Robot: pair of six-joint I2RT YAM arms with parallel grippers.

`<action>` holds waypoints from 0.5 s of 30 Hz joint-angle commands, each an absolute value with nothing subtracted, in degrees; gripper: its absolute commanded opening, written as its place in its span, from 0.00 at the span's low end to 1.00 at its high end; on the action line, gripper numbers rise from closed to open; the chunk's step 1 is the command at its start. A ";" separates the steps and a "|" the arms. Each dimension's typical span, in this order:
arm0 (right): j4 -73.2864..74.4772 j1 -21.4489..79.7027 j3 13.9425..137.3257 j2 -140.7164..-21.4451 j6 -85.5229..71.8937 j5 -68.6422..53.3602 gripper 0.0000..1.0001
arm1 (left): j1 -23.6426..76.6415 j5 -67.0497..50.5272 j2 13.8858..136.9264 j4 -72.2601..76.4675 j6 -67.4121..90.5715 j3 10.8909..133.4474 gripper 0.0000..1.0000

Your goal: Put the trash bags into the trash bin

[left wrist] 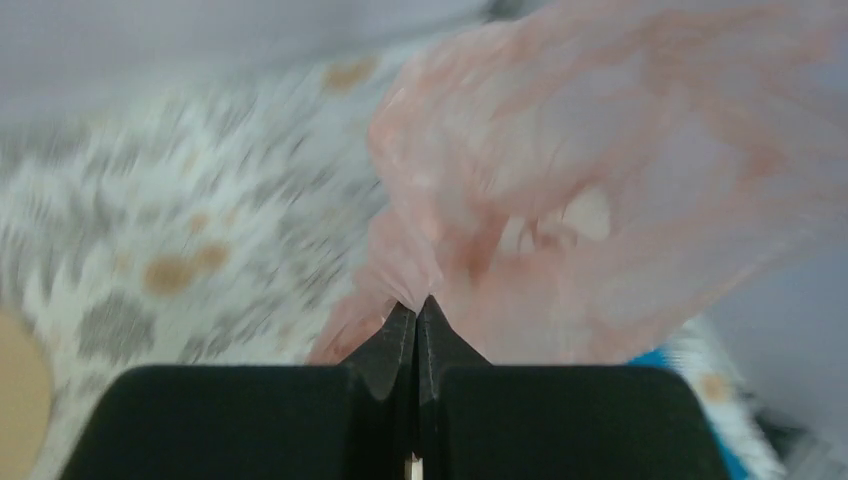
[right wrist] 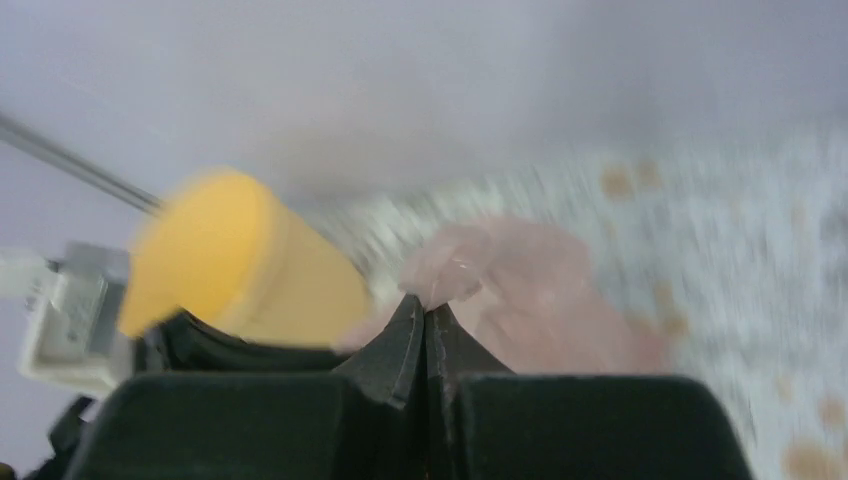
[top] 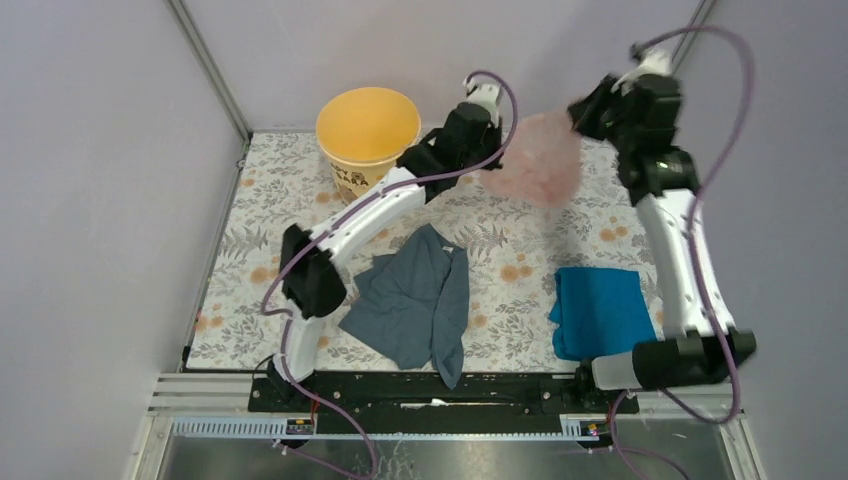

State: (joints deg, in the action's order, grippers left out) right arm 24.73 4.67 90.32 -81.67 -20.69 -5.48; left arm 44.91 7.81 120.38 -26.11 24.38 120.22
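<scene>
The trash bag [top: 536, 157], thin translucent pink film, hangs in the air between both grippers above the back of the table. My left gripper [top: 490, 152] is shut on its left edge; in the left wrist view the jaws [left wrist: 416, 303] pinch the film [left wrist: 600, 180]. My right gripper [top: 582, 115] is shut on its right edge; the right wrist view shows the film [right wrist: 530, 290] at the closed tips [right wrist: 424, 305]. The trash bin [top: 367, 135], a yellow-orange bucket with cream sides, stands at the back left, to the left of the bag. It also shows in the right wrist view [right wrist: 240, 265].
A grey-blue cloth [top: 415, 300] lies crumpled on the floral table [top: 250, 230] at front centre. A bright blue cloth [top: 598, 310] lies at front right beside the right arm. Walls and metal frame posts [top: 210, 70] close in the back and sides.
</scene>
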 commanded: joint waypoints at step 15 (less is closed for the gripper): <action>-17.64 4.69 62.62 -51.54 -21.56 -10.82 0.00 | 58.51 25.67 95.95 2.78 6.29 104.65 0.00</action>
State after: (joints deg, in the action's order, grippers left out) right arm -16.21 4.71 72.34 -46.30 -20.40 -19.73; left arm 63.48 13.21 84.90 10.20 7.07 104.92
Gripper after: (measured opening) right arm 0.015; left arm 0.006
